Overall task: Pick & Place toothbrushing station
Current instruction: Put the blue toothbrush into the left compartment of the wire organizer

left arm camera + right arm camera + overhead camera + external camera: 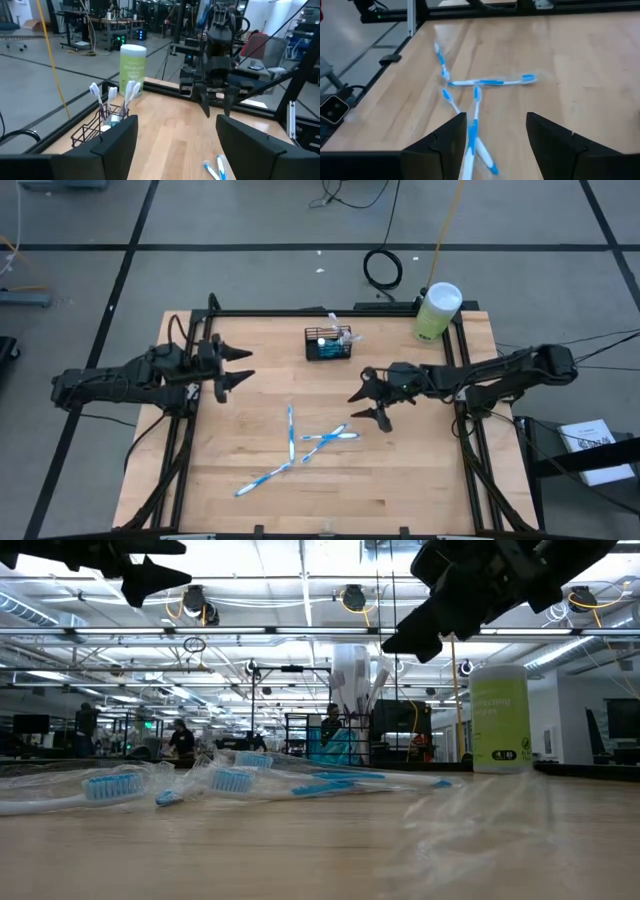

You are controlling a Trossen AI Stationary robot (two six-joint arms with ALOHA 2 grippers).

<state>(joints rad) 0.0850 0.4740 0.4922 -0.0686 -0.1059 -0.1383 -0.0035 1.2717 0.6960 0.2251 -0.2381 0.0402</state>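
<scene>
The toothbrushing station (328, 343) is a small black wire basket standing on the table's far middle, with white-handled brushes upright in it (107, 100). Four blue-and-white toothbrushes (291, 432) (330, 438) (265, 477) lie loose on the wood in the middle and toward the near side; the low view shows them in clear wrappers (110, 785). My left gripper (245, 366) hangs open above the table, left of the basket, pointing right. My right gripper (366, 408) hangs open right of the loose brushes (490, 81), pointing left and slightly down, nothing between its fingers (437, 145).
A tall pale-green cylinder with a white lid (437, 310) stands at the table's far right corner. A black frame rail (300, 311) runs along the far edge. Bare wood lies near the front edge (400, 490). People and benches show in the room beyond.
</scene>
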